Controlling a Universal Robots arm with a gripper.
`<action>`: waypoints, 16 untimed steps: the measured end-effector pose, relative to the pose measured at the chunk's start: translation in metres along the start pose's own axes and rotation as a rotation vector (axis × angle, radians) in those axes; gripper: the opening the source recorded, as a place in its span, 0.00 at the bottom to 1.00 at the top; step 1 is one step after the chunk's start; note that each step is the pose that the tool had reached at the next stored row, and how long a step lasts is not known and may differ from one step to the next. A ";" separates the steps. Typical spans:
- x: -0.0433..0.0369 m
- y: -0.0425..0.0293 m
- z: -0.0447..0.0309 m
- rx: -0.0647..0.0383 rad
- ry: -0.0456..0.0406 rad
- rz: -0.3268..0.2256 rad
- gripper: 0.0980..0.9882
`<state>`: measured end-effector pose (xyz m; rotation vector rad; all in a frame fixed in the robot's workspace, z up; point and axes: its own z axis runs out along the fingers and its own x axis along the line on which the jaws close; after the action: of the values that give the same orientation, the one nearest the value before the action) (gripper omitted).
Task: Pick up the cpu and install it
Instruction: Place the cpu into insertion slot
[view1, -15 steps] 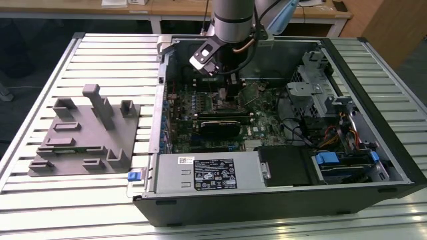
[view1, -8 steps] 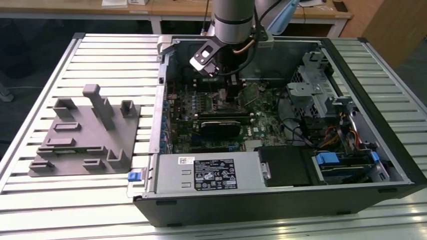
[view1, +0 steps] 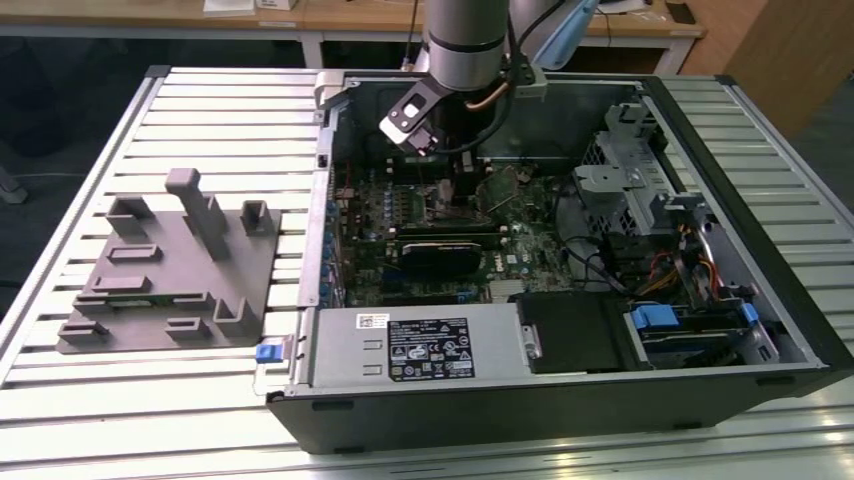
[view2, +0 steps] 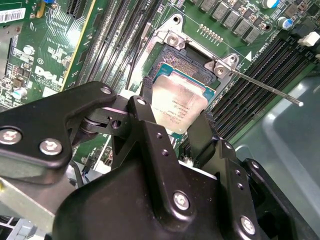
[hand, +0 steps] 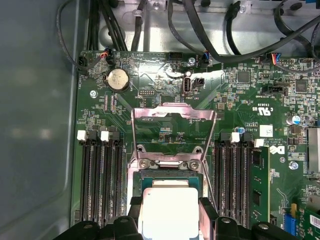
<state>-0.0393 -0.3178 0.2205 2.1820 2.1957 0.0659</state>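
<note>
In the second wrist view the gripper (view2: 177, 106) is seen clamped on the cpu (view2: 180, 97), one finger against each opposite edge. The chip is held directly over the socket (view2: 187, 62); seating cannot be confirmed. Beyond the socket, the load plate (hand: 172, 112) stands swung open. Pickup is judged done, installation unfinished.

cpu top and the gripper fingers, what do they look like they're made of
The cpu top looks like metal: matte pale silver-grey with a soft sheen under the light in both wrist views. The fingers clamped on its sides are matte black with a dull, even surface and silver screw heads. They could be plastic or coated metal; the look leaves that open.
</note>
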 end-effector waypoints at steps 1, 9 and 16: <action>0.0000 0.0000 0.0003 0.000 0.0002 0.000 0.49; 0.0000 -0.0003 0.0045 0.000 0.0001 0.000 0.49; -0.0007 -0.0011 0.0094 0.000 -0.0001 0.002 0.49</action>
<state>-0.0397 -0.3185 0.2111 2.1842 2.1936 0.0658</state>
